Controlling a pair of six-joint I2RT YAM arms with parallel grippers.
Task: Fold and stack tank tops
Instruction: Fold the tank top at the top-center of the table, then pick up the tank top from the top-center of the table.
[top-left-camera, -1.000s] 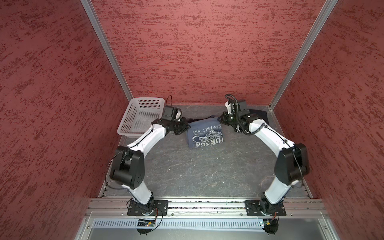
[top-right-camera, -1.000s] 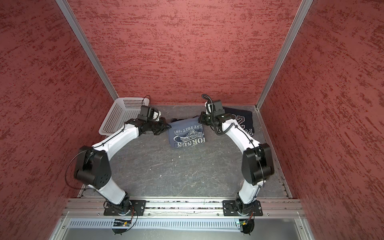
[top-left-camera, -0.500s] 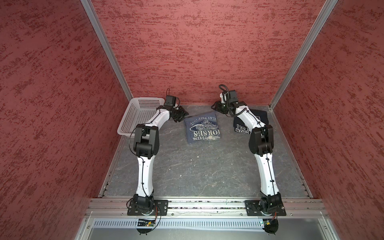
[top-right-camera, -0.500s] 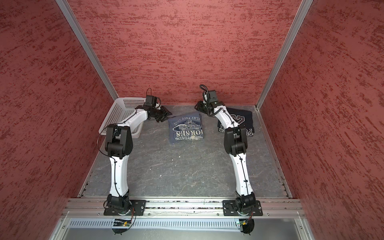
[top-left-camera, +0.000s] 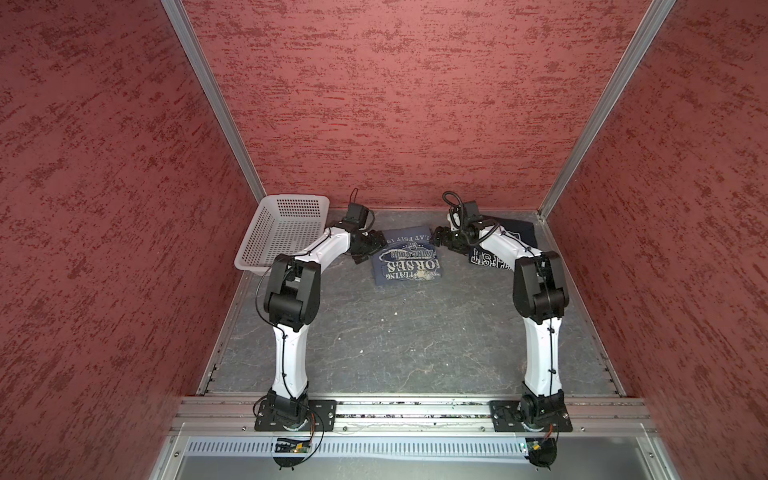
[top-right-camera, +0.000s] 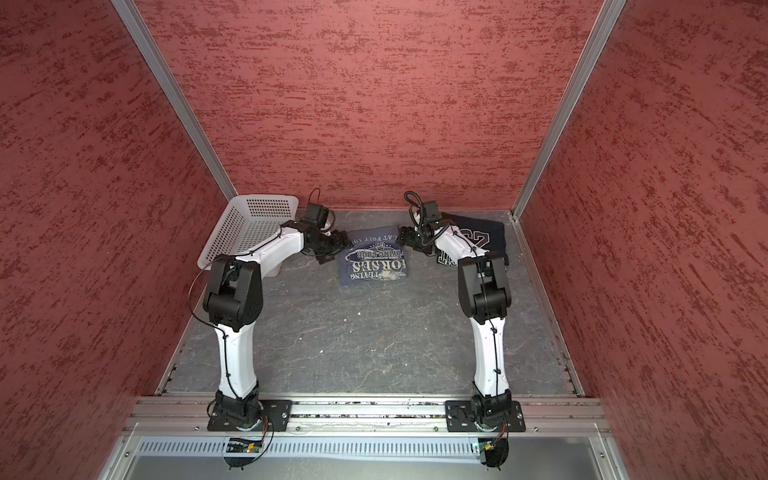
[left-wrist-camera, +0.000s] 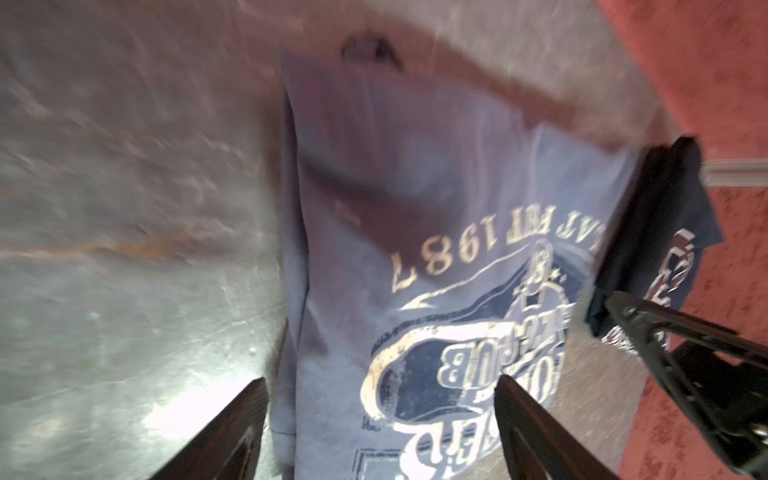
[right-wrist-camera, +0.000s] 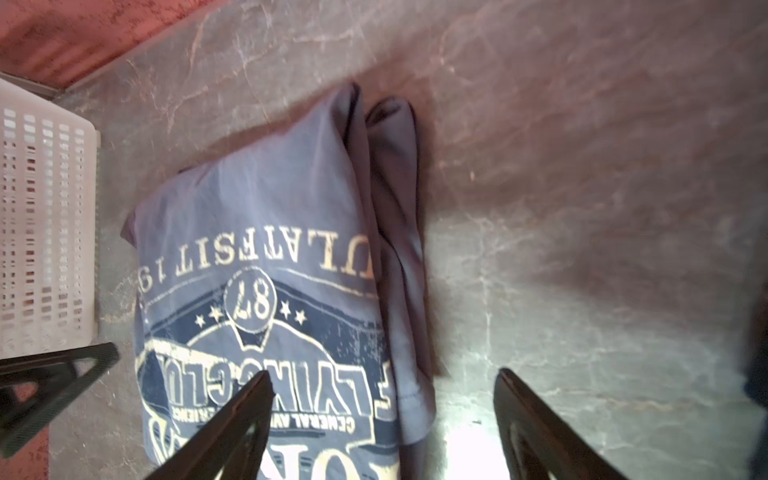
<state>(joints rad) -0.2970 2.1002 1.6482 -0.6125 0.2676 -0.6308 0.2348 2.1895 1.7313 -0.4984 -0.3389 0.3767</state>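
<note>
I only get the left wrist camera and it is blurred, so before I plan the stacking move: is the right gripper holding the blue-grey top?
Observer: No. The right wrist view shows the right gripper with its jaws apart, one finger over the print of the blue-grey top, the other over bare table.
Operator: I see only a corner of the navy top. Where does it lie?
Observer: In both top views the navy top lies flat beside the blue-grey one, not on it. The right arm hides part of it.
Operator: Anything on the other side?
Observer: A white basket stands in the far corner beside the left arm.
</note>
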